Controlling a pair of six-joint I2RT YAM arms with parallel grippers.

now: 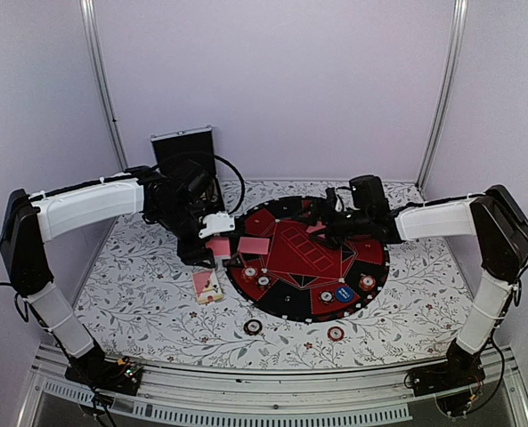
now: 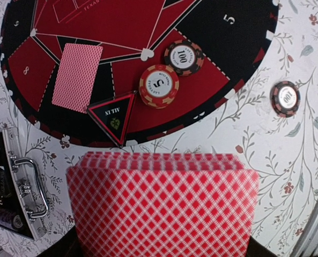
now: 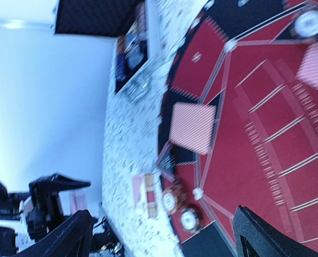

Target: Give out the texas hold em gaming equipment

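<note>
One card [image 2: 77, 76]: face down on round mat [image 2: 239, 48], left side.
Left jaws: clamped on card deck [image 2: 161, 209].
Right jaws: wide apart over mat's far side.

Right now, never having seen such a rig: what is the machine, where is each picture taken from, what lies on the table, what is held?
Two white robot arms are bolted side by side: left arm, right arm. The overhead picture looks down from behind them; the other two come from cameras on each wrist. On the floral tablecloth lies a round red-and-black poker mat carrying striped poker chips and two pink-backed playing cards; a small pink card box lies beside it. The left fingers are shut on a deck of pink-backed cards; the right fingers are open, empty.
</note>
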